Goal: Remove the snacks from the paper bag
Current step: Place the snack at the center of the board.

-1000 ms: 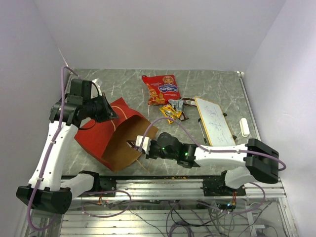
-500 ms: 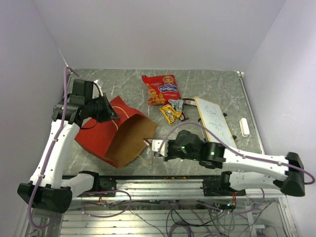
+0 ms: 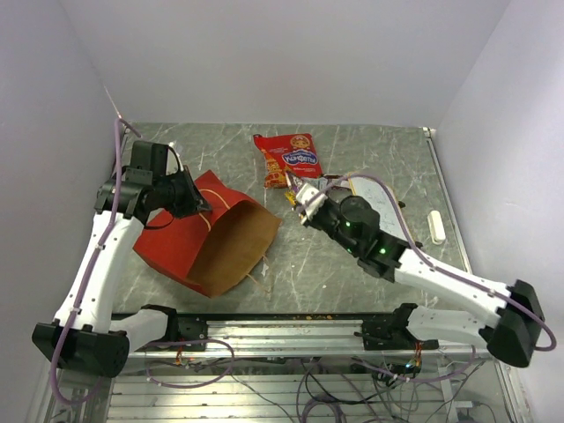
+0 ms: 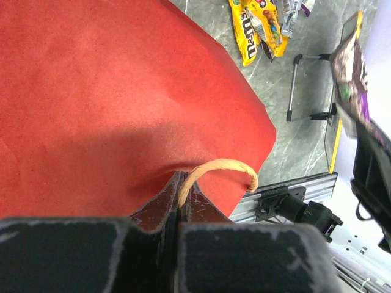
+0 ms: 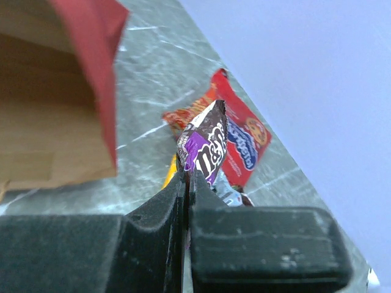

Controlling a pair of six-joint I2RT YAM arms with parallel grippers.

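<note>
The paper bag (image 3: pixel 176 242) lies on its side at the left, red outside, its brown mouth facing right. My left gripper (image 3: pixel 203 204) is shut on its string handle (image 4: pixel 217 166), pinched between the jaws (image 4: pixel 182 184). My right gripper (image 3: pixel 302 196) is shut on a small brown-and-purple packet (image 5: pixel 208 146) and holds it above the table, over the other snacks. The large red packet (image 3: pixel 288 159) lies at the back centre and shows behind the held packet in the right wrist view (image 5: pixel 244 143). The yellow packet (image 4: pixel 256 24) and a silvery wrapper (image 5: pixel 229 195) lie beside it.
A white framed board (image 3: pixel 383 207) lies at the right, partly under my right arm. A small white object (image 3: pixel 435 226) sits near the right table edge. The metal rail (image 3: pixel 300 330) runs along the near edge.
My right gripper has moved from the bag's mouth back and to the right, carrying the brown-and-purple packet over to the snacks. My left gripper has kept its hold on the handle.
</note>
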